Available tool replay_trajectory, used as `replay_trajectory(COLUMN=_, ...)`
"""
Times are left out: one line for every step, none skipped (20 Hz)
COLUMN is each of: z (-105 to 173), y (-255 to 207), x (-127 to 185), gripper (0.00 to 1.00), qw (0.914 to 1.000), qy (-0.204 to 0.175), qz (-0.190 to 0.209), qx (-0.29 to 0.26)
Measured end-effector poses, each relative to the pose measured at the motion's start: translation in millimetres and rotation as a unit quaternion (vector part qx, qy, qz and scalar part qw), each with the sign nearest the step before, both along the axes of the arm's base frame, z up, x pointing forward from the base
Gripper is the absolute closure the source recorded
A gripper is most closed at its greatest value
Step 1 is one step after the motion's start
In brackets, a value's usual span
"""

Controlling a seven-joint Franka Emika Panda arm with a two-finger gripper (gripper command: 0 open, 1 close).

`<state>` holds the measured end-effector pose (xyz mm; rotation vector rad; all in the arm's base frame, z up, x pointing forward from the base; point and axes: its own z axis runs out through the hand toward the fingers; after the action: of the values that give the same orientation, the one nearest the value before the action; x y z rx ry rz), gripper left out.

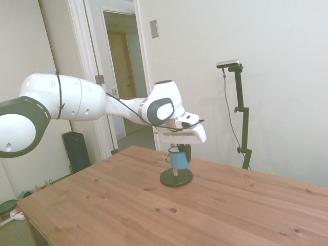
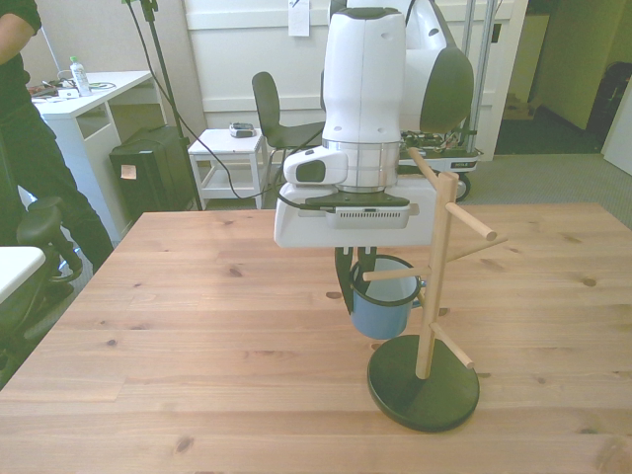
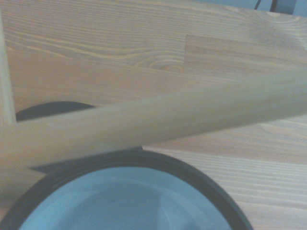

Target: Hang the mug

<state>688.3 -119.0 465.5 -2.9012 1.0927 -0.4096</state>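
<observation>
While the gripper (image 2: 367,265) grasps the light-blue mug (image 2: 383,301) beside the wooden mug tree (image 2: 431,296), hanging looks underway; next, its handle must slide onto a peg (image 2: 393,276).

My arm (image 1: 77,100) stretches out level above the bench (image 2: 197,326), wrist turned down, gripper (image 2: 367,265) pointing straight at it, its jaws partly in sight.

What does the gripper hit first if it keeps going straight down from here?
Not the mug, already held in the gripper; the fingers are partly in sight. Carried on down, the mug would probably meet the rack's dark round base or the table; depth is unclear.
</observation>
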Motion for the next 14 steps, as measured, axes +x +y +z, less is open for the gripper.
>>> replay_trajectory(z=0, y=0, x=-1, gripper=0.0, qw=1.0, qy=0.001, qz=0.001, qx=-0.002)
replay_trajectory(z=-1, y=-1, x=-2, gripper=0.0, qw=1.0, qy=0.002, qz=0.001, qx=-0.003)
replay_trajectory(z=-2, y=-1, x=-4, gripper=0.0, qw=1.0, qy=0.002, qz=0.0, qx=-0.004)
replay_trajectory(z=-3, y=-2, x=-5, gripper=0.0, qw=1.0, qy=0.003, qz=0.0, qx=-0.004)
replay_trajectory(z=-3, y=-3, x=-6, gripper=0.0, qw=1.0, qy=0.003, qz=0.0, qx=-0.005)
replay_trajectory(z=-2, y=-3, x=-7, gripper=0.0, qw=1.0, qy=0.003, qz=0.0, qx=-0.005)
replay_trajectory(z=-2, y=-2, x=-7, gripper=0.0, qw=1.0, qy=0.002, qz=0.0, qx=-0.005)
replay_trajectory(z=-2, y=-1, x=-8, gripper=0.0, qw=1.0, qy=0.0, qz=0.001, qx=-0.005)
replay_trajectory(z=-1, y=0, x=-10, gripper=0.0, qw=1.0, qy=-0.001, qz=0.002, qx=-0.006)
replay_trajectory(z=0, y=1, x=-11, gripper=0.0, qw=1.0, qy=-0.002, qz=0.003, qx=-0.006)
replay_trajectory(z=1, y=2, x=-13, gripper=0.0, qw=1.0, qy=-0.002, qz=0.004, qx=-0.008)
replay_trajectory(z=1, y=2, x=-14, gripper=0.0, qw=0.9999, qy=-0.003, qz=0.005, qx=-0.009)
replay_trajectory(z=2, y=2, x=-16, gripper=0.0, qw=0.9999, qy=-0.004, qz=0.005, qx=-0.011)
replay_trajectory(z=4, y=1, x=-17, gripper=0.0, qw=0.9999, qy=-0.006, qz=0.005, qx=-0.011)
